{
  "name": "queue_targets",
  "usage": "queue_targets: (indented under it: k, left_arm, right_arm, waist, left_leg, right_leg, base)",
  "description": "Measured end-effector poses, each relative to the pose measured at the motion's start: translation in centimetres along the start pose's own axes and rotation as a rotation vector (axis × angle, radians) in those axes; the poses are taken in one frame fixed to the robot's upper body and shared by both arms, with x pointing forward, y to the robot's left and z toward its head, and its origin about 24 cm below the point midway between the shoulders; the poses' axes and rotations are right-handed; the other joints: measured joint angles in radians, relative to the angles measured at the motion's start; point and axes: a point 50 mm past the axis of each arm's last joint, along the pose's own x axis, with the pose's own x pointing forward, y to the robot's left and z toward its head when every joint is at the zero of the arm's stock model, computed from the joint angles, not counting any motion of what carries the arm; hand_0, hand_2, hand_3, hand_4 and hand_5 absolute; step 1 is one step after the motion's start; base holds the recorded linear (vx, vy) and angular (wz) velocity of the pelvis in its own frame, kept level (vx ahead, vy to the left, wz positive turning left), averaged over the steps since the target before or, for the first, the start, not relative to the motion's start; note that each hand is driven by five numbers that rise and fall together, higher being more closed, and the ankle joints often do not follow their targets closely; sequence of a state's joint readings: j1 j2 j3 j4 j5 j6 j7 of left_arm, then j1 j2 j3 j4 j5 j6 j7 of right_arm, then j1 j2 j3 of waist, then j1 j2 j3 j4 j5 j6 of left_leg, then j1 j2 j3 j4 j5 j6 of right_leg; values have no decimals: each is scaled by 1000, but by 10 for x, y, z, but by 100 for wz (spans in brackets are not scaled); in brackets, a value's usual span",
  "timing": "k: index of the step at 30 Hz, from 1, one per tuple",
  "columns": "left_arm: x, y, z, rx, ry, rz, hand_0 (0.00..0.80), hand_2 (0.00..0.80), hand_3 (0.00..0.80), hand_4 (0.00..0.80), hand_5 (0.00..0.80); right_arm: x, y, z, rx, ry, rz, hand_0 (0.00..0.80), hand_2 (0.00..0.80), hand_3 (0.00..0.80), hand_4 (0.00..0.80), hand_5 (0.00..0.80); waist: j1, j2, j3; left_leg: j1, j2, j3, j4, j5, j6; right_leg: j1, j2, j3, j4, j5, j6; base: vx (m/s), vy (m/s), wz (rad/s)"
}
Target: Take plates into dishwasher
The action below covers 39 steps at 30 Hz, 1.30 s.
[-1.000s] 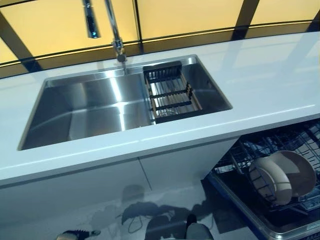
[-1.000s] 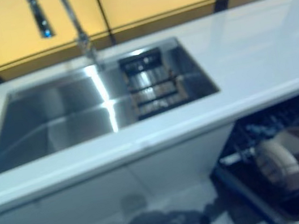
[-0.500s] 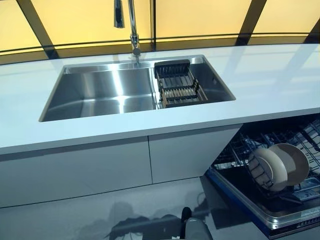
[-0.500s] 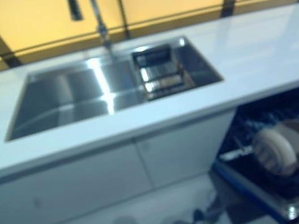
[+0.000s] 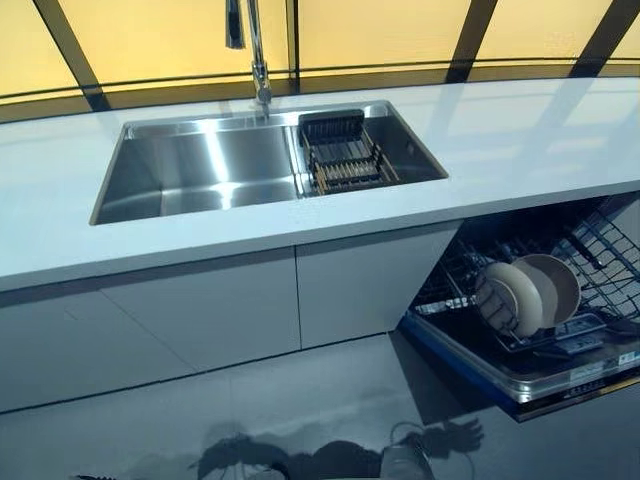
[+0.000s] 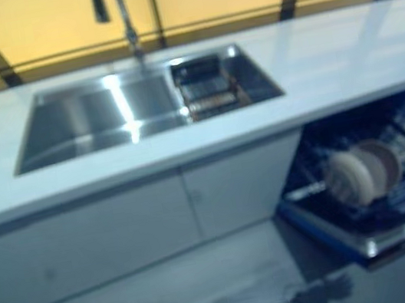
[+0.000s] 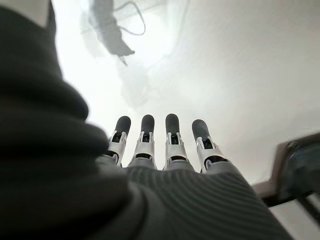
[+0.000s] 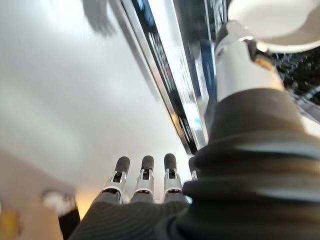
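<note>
Beige plates (image 5: 525, 293) stand upright in the lower rack (image 5: 600, 250) of the open dishwasher, under the counter at the right. Neither hand shows in the eye views. In the left wrist view my left hand (image 7: 171, 137) hangs over the pale floor, fingers straight, holding nothing. My right hand (image 8: 144, 175) is also straight-fingered and empty, next to the dishwasher's pulled-down door (image 8: 170, 80). No plate is in either hand.
A steel sink (image 5: 200, 170) is set into the white counter (image 5: 520, 140), with a dark drain rack (image 5: 340, 160) at its right end and a tap (image 5: 255, 50) behind. White cabinet fronts (image 5: 200, 320) run below. The dishwasher door (image 5: 500, 365) juts out over the floor.
The whole picture has shifted: the camera moved, so the counter and dishwasher sit smaller and farther off. The plates stay in the rack.
</note>
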<state>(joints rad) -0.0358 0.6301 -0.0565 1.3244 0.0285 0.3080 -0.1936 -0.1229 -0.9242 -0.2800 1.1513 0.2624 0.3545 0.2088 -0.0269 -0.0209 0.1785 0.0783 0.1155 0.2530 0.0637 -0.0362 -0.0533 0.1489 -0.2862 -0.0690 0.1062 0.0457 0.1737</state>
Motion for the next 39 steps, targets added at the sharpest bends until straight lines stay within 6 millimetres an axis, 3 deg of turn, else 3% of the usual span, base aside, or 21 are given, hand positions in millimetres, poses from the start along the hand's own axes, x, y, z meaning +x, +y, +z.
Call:
queue_targets:
  k: [1,2,3,6,8,11,13,15,19,21,23,25,26,27,29,31,32,34,35,38,39]
  left_arm:
    - [-1,5,1,-1,-3,9,0,0,0,0,0]
    - [-2,5,4,-2,-13,7,0,0,0,0,0]
    - [-2,1,11,1,-38,-6,0,0,0,0,0]
    - [-6,4,27,-7,-77,3,0,0,0,0,0]
    - [-10,-2,50,-4,-138,-31,0,0,0,0,0]
    - [-15,-4,68,14,-187,-55,0,0,0,0,0]
    - [-14,-8,66,25,-177,-59,0,0,0,0,0]
    - [-13,-9,62,36,-164,-55,0,0,0,0,0]
    - [-7,-9,41,26,-92,-42,0,0,0,0,0]
    - [-2,-9,16,-1,-11,-23,0,0,0,0,0]
    - [0,-11,4,-15,28,-29,0,0,0,0,0]
    - [0,-13,12,-18,12,-39,0,0,0,0,0]
    - [-1,-13,16,-20,1,-41,0,0,0,0,0]
    - [-3,-14,25,-28,-27,-49,0,0,0,0,0]
    - [-2,-17,24,-37,-27,-69,0,0,0,0,0]
    - [-1,-25,27,-29,-51,-90,0,0,0,0,0]
    - [-1,-29,29,-23,-69,-99,0,0,0,0,0]
    - [-4,-28,43,-14,-117,-103,0,0,0,0,0]
    - [-9,-24,58,12,-164,-89,0,0,0,0,0]
    - [-10,-22,61,56,-172,-88,0,0,0,0,0]
    - [-11,-19,63,57,-175,-80,0,0,0,0,0]
  right_arm:
    - [4,14,-11,9,27,41,0,0,0,0,0]
    - [6,21,-17,0,44,55,0,0,0,0,0]
    - [9,33,-25,7,65,84,0,0,0,0,0]
    - [12,52,-38,-15,106,124,0,0,0,0,0]
    - [12,49,-58,-24,172,103,0,0,0,0,0]
    - [11,41,-73,-17,219,77,0,0,0,0,0]
    - [11,41,-73,-10,217,78,0,0,0,0,0]
    - [11,43,-78,-10,228,82,0,0,0,0,0]
    - [12,48,-77,-3,222,92,0,0,0,0,0]
    - [13,52,-70,1,207,106,0,0,0,0,0]
    - [13,51,-67,3,200,106,0,0,0,0,0]
    - [12,47,-74,44,225,95,0,0,0,0,0]
    - [12,45,-75,56,227,92,0,0,0,0,0]
    - [12,48,-75,98,217,89,0,0,0,0,0]
    - [14,71,-84,176,228,144,0,0,0,0,0]
    - [14,66,-80,191,207,114,0,0,0,0,0]
    - [14,62,-81,195,210,88,0,0,0,0,0]
    - [14,61,-85,205,223,56,0,0,0,0,0]
    - [14,67,-88,221,237,58,0,0,0,0,0]
    - [16,77,-74,247,207,66,0,0,0,0,0]
    - [16,80,-73,247,207,74,0,0,0,0,0]
  waist:
    - [3,-27,-15]
    - [4,-24,-19]
    - [16,-4,-29]
    - [16,-10,-32]
    - [14,17,-46]
    - [3,4,-51]
    - [-13,6,-54]
    - [-11,3,-55]
    - [-10,8,-55]
    - [-10,28,-45]
    - [-7,53,-34]
    - [-21,65,-26]
    - [-20,69,-26]
    - [-27,74,-21]
    - [-4,-36,-21]
    - [-26,-27,-28]
    - [-36,1,-40]
    - [-41,47,-52]
    - [-36,27,-39]
    - [-41,-6,-19]
    - [-40,-10,-7]
  left_leg:
    - [-17,-1,-31,-4,14,-26]
    - [-27,10,-36,-8,29,-42]
    - [-56,44,-52,-8,48,-56]
    - [-86,80,-55,-15,88,-99]
    - [-110,121,-87,-52,112,-89]
    - [-109,133,-87,-104,98,-97]
    - [-127,129,-69,-71,114,-71]
    - [-125,129,-67,-73,141,-71]
    - [-114,127,-73,-78,175,-96]
    - [-100,133,-74,-94,204,-109]
    - [-107,147,-65,-94,227,-85]
    - [-170,135,-20,-95,315,-16]
    - [-178,138,-4,-115,337,-10]
    - [-202,139,55,-115,223,-11]
    - [-208,39,108,187,84,-18]
    - [-137,-10,97,268,-7,-20]
    - [-65,-28,92,187,-26,-21]
    - [34,-67,72,-44,-64,12]
    - [38,-82,44,-88,-26,20]
    - [32,-95,46,-83,-17,40]
    - [28,-84,49,-71,-16,43]
  right_leg:
    - [12,5,2,-40,16,16]
    - [5,20,-12,-44,2,31]
    - [-25,61,-29,-47,-20,29]
    - [-30,98,-50,-95,-92,-8]
    - [-52,144,-60,-87,-93,-42]
    - [-70,156,-85,-89,-88,-59]
    - [-70,156,-92,-81,-82,-52]
    - [-75,145,-89,-63,-87,-45]
    - [-80,143,-97,-38,-96,-42]
    - [-73,160,-106,-40,-99,-44]
    - [-73,185,-116,-29,-113,-57]
    - [-112,200,-145,54,-163,-96]
    - [-135,197,-149,78,-180,-114]
    - [-162,187,-190,109,-193,-128]
    - [-160,66,-214,93,-171,-132]
    - [-102,75,-208,-20,-106,-108]
    - [-101,103,-213,-34,-82,-100]
    - [-149,145,-224,-20,-69,-99]
    - [-200,134,-228,36,-74,-92]
    - [-262,102,-226,138,-68,-84]
    - [-270,95,-214,141,-51,-59]
  base:
    - [-203,-242,-19]
    - [-303,-428,-15]
    - [-268,-425,-22]
    - [-232,-352,-14]
    - [-190,-252,21]
    - [-134,-189,23]
    - [-124,-210,12]
    - [-93,-254,3]
    - [-40,-249,6]
    - [-191,-232,10]
    - [-276,-194,37]
    - [-253,-154,100]
    - [-232,-137,110]
    - [-189,-105,77]
    - [-164,-74,47]
    - [-99,49,61]
    - [-108,75,52]
    - [-140,41,33]
    - [-133,12,15]
    - [-217,-109,-25]
    - [-280,-286,-9]
